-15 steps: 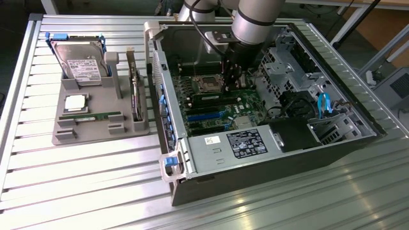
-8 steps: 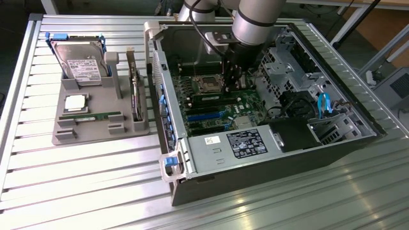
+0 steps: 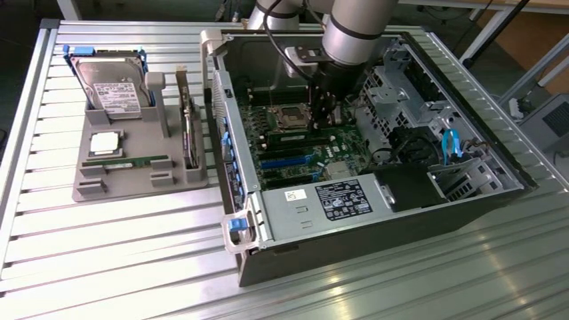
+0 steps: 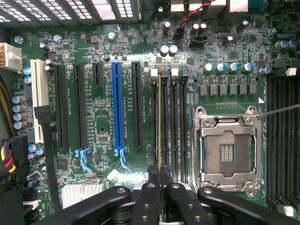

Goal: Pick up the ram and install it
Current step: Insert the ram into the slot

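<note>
Exterior view: the grey parts tray [image 3: 89, 190] on the slatted aluminium table [image 3: 133, 260] holds one hard drive [image 3: 111, 83] propped upright, one square processor chip [image 3: 105, 142] lying flat, one spare ram stick [image 3: 124, 162] lying flat, and one expansion card [image 3: 188, 130] standing on edge. The open computer case [image 3: 498, 197] just beside the tray contains one motherboard [image 3: 334, 143] and one power supply [image 3: 329, 200]. My arm [image 3: 356, 30] descends into the case, with my gripper [image 3: 323, 110] pointing straight down beside the processor socket [image 3: 289, 119]. Wrist view: my gripper [image 4: 159, 171] has its fingers [image 4: 149, 197] pressed together, pinching the ram [image 4: 159, 122], which appears edge-on as a thin line. The ram lies along one of the four memory slots [image 4: 174, 122], between the single blue expansion slot [image 4: 117, 110] and the empty processor socket [image 4: 228, 152]. I cannot tell whether it is seated.
</note>
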Available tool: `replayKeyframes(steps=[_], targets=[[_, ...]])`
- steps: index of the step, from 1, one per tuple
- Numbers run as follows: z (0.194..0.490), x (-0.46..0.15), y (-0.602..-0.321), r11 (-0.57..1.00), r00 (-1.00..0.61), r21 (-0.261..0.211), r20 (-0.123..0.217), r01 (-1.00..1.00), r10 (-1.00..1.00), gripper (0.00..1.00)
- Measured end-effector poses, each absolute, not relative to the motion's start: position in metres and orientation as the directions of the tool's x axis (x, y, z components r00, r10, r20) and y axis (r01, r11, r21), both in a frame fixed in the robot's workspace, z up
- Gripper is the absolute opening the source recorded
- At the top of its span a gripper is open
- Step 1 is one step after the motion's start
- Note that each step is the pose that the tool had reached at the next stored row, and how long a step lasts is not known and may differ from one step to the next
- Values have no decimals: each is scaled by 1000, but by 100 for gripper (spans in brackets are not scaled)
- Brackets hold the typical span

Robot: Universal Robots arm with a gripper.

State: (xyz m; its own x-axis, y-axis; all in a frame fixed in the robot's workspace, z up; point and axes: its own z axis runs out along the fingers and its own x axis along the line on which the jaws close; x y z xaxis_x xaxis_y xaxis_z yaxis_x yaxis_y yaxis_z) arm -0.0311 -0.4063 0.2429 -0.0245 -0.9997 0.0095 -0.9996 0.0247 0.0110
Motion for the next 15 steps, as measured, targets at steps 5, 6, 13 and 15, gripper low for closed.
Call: replayKeyframes(steps=[5, 6, 13, 15], targets=[[242, -31, -406, 10, -9, 11, 9, -1000, -1000, 11], [242, -31, -406, 10, -9, 11, 10, -1000, -1000, 11], [242, -29, -406, 9, -9, 18, 10, -1000, -1000, 11], [242, -28, -406, 10, -9, 20, 10, -1000, -1000, 11]])
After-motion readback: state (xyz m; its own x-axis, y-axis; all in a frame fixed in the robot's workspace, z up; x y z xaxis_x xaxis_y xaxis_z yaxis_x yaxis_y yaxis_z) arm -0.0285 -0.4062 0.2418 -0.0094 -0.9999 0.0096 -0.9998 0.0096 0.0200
